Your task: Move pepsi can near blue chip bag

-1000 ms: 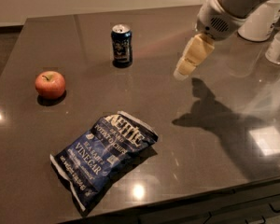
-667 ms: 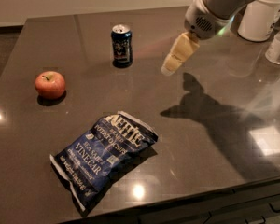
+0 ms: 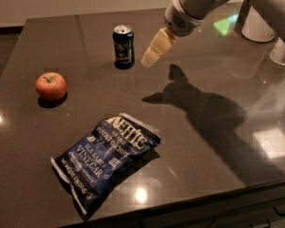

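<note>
The pepsi can [image 3: 123, 46], dark with a silver top, stands upright at the back middle of the dark table [image 3: 213, 175]. The blue chip bag [image 3: 107, 158], crinkled with white lettering, lies flat near the table's front edge, well apart from the can. My gripper [image 3: 150, 59], cream coloured, hangs above the table just right of the can, at about the can's height and not touching it. It holds nothing that I can see. The arm reaches in from the upper right.
A red apple [image 3: 51, 86] sits on the left of the table, between can and bag. A white container [image 3: 256, 25] and a pale cup [image 3: 282, 51] stand at the back right. The arm's shadow [image 3: 199, 108] falls on the right half.
My gripper has moved left and slightly down, from the right part of the table to just beside the pepsi can. The can, apple and bag have not moved.
</note>
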